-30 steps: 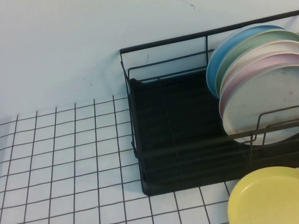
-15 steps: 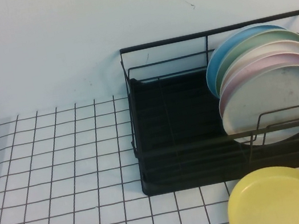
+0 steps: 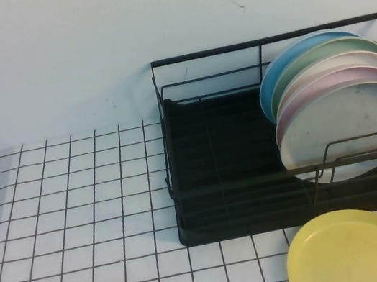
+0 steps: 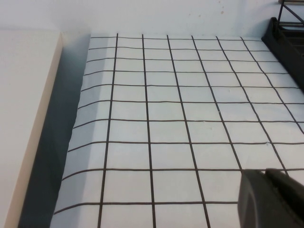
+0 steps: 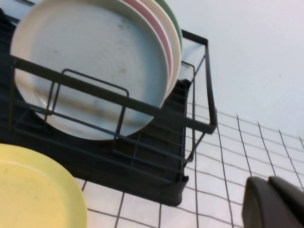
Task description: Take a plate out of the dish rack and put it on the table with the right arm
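So the plate (image 3: 357,248) is a plain pale-yellow round one with a shallow raised rim, no pattern, slightly speckled on the surface. It's lying flat on the table (image 3: 79,226), the white cover with the thin black grid, just in front of the dish rack (image 3: 217,180) on the near side, its rim close to the rack's black tray base. In the right wrist view you get a curved slice of it (image 5: 33,190) right below the rack's front edge.

The right gripper (image 5: 275,202) only shows as a dark bit of finger in a corner of its own camera, up over bare grid cloth past the rack's end corner. The plate is well off to the side of it with the rack corner in between, nothing touching, nothing between the jaws. Can't tell if the jaws are apart or together.

Same deal for the left gripper (image 4: 270,199): a dark lump at the frame edge over open table, far from the plate, jaw state not visible.

Still in the rack: whitish-grey plate (image 3: 347,131) at the front, then pink (image 3: 325,84), cream, green (image 3: 326,51) and blue (image 3: 285,65) behind it, all standing on edge, leaning.
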Tool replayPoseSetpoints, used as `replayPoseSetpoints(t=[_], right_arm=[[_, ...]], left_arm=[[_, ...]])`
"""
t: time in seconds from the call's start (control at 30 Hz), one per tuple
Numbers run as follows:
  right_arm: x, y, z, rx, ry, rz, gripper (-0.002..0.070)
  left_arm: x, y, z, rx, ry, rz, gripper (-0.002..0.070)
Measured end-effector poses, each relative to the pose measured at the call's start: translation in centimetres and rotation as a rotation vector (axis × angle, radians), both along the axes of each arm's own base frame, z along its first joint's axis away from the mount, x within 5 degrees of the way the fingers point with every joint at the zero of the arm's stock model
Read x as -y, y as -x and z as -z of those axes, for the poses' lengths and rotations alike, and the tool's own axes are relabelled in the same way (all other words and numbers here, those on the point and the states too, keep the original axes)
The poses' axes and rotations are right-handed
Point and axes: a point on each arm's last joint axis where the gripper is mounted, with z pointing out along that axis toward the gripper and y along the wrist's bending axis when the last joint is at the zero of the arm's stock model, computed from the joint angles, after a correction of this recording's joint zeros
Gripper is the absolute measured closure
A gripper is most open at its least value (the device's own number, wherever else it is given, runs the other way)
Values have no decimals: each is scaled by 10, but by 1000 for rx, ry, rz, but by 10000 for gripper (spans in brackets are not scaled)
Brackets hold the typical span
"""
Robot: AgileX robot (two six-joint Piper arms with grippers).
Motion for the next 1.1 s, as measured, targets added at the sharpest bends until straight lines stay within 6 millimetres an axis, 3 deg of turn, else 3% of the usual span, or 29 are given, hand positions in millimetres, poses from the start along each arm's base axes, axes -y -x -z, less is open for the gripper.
replayPoseSetpoints(t=[0.17, 0.33, 1.1], right_arm=[[6, 7, 34, -24, -84, 88, 678], [8, 10, 50, -76, -121, 119, 679], [8, 11, 51, -95, -148, 134, 679]], left_arm=[[0, 0, 0, 0, 0, 0, 678], [0, 0, 0, 0, 0, 0, 678], [0, 0, 0, 0, 5, -1, 678]])
